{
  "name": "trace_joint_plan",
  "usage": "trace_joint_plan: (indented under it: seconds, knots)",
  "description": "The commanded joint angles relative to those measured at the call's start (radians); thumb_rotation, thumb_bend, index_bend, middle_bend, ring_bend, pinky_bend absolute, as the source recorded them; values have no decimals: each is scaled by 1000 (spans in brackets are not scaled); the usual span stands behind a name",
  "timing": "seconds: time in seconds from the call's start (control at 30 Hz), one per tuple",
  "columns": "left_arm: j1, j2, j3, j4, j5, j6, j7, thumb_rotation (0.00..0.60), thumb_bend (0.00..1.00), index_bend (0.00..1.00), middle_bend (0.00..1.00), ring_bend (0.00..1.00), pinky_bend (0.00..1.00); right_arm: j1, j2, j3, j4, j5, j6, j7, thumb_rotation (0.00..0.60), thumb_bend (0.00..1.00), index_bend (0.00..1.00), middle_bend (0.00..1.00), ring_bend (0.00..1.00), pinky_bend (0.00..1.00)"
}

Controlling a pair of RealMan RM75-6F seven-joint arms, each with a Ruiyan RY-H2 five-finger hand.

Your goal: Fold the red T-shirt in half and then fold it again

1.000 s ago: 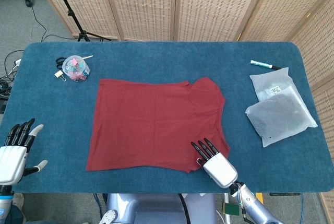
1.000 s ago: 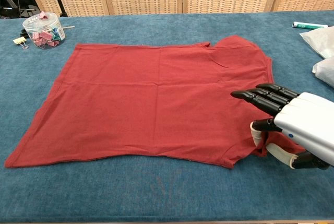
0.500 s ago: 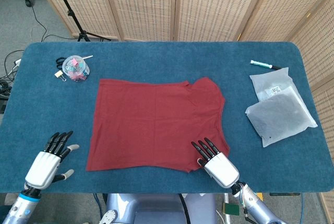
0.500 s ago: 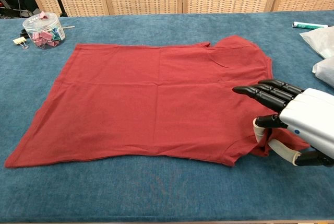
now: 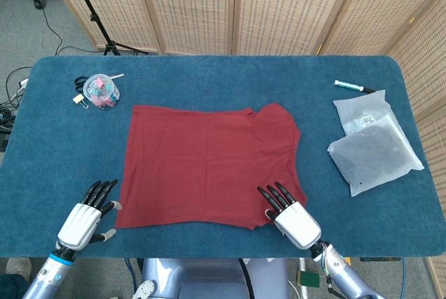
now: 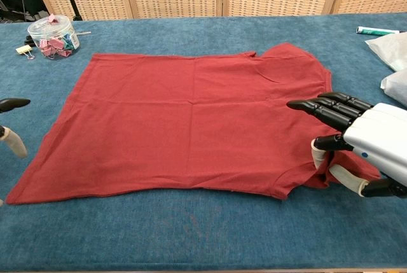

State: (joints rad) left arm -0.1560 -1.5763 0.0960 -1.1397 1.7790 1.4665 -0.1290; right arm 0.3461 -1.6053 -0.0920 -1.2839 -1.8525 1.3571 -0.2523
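The red T-shirt (image 5: 209,163) lies flat on the blue table (image 5: 209,76), its collar and sleeves toward the right. My right hand (image 5: 293,219) is at the shirt's near right corner, fingers stretched out above the cloth. In the chest view the right hand (image 6: 365,142) has its thumb at the hem, which is slightly rumpled there, and pinched between thumb and fingers. My left hand (image 5: 87,217) hovers just left of the near left corner, fingers spread and empty. Only its fingertips (image 6: 13,102) show in the chest view.
A clear jar of clips (image 5: 101,92) stands at the far left with a loose binder clip (image 5: 78,100) beside it. Two plastic bags (image 5: 373,149) and a pen (image 5: 354,86) lie at the right. Folding screens (image 5: 230,6) stand behind the table.
My left hand has moved right from the table's left edge to the shirt's near left corner. My right hand has shifted slightly rightward at the near right corner.
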Motion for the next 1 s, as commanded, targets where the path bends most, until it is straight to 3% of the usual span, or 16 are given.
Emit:
trace_joint_plan:
  seconds: [0.03, 0.4, 0.67, 1.0]
  knots:
    - [-7, -28, 3, 29, -7, -8, -12, 600, 86, 437, 0, 0, 0, 1, 1, 1, -1, 2, 1, 1, 600, 595, 533, 8, 0, 0]
    - [-23, -66, 8, 86, -25, -24, -28, 600, 91, 443, 0, 0, 0, 3, 4, 2, -1, 10, 4, -2, 600, 595, 533, 8, 0, 0]
    - [-30, -88, 3, 128, -39, -14, -49, 600, 201, 475, 0, 0, 0, 5, 5, 0, -3, 11, 5, -3, 600, 595, 533, 8, 0, 0]
    - [-35, -91, 2, 141, -50, -2, -58, 600, 236, 482, 0, 0, 0, 5, 6, -2, -4, 13, 6, -7, 600, 619, 533, 8, 0, 0]
